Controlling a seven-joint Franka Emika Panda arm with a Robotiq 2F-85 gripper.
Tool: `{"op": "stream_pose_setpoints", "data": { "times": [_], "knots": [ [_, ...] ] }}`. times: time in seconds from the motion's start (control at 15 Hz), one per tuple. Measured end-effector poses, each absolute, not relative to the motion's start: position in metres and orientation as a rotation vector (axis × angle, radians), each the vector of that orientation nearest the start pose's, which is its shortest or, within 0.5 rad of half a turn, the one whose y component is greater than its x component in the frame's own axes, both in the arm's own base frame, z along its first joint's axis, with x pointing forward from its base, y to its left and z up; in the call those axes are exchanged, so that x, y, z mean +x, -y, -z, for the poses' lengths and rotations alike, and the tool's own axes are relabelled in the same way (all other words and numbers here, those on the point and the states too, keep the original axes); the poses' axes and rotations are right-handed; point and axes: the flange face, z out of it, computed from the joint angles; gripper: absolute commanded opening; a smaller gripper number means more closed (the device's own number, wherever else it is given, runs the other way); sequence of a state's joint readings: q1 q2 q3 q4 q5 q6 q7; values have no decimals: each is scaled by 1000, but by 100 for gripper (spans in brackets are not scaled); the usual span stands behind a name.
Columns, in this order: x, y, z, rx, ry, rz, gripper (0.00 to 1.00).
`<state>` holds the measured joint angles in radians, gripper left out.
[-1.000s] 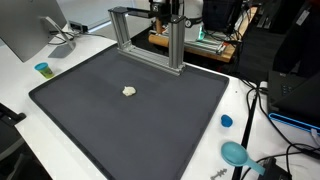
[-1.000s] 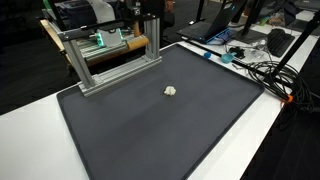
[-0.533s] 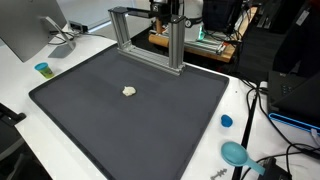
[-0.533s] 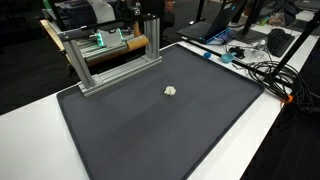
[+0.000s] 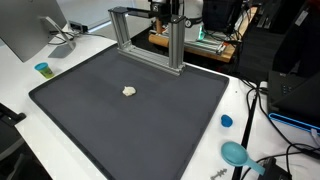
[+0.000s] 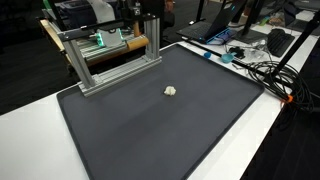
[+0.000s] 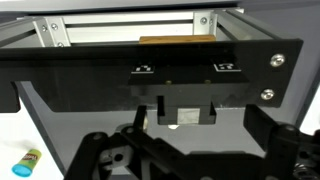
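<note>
A small white crumpled lump (image 5: 129, 91) (image 6: 171, 90) lies alone on the dark mat (image 5: 110, 125) (image 6: 160, 130). Behind it stands an aluminium frame (image 5: 150, 40) (image 6: 110, 55) at the mat's far edge. Parts of the arm show behind the frame in both exterior views. In the wrist view my gripper (image 7: 185, 150) comes in from the bottom, its dark fingers (image 7: 270, 135) wide apart and open, a black block with a pale square between them. It faces the frame's black crossbar (image 7: 150, 70) over the mat. A faint pale speck (image 7: 172, 127) on the mat ahead may be the lump.
A yellow-green tub with a blue lid (image 5: 42, 69) and a monitor (image 5: 30, 30) stand on the white table beside the mat. A blue cap (image 5: 227, 121), a teal object (image 5: 236, 153) and cables (image 6: 262, 68) lie on the other side. A small grey screw-like piece (image 7: 27, 157) lies at the mat's edge.
</note>
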<state>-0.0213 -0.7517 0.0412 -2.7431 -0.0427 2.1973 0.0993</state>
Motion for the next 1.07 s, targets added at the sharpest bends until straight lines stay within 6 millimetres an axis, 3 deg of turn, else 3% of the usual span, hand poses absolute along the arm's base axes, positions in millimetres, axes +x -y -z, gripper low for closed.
{"op": "stream_pose_setpoints", "data": {
  "times": [0.27, 0.47, 1.07],
  "knots": [
    [340, 2, -448, -3175, -136, 338, 95],
    [342, 6, -442, -3177, -152, 309, 83],
    [341, 4, -438, -3175, -164, 267, 85]
  ]
}}
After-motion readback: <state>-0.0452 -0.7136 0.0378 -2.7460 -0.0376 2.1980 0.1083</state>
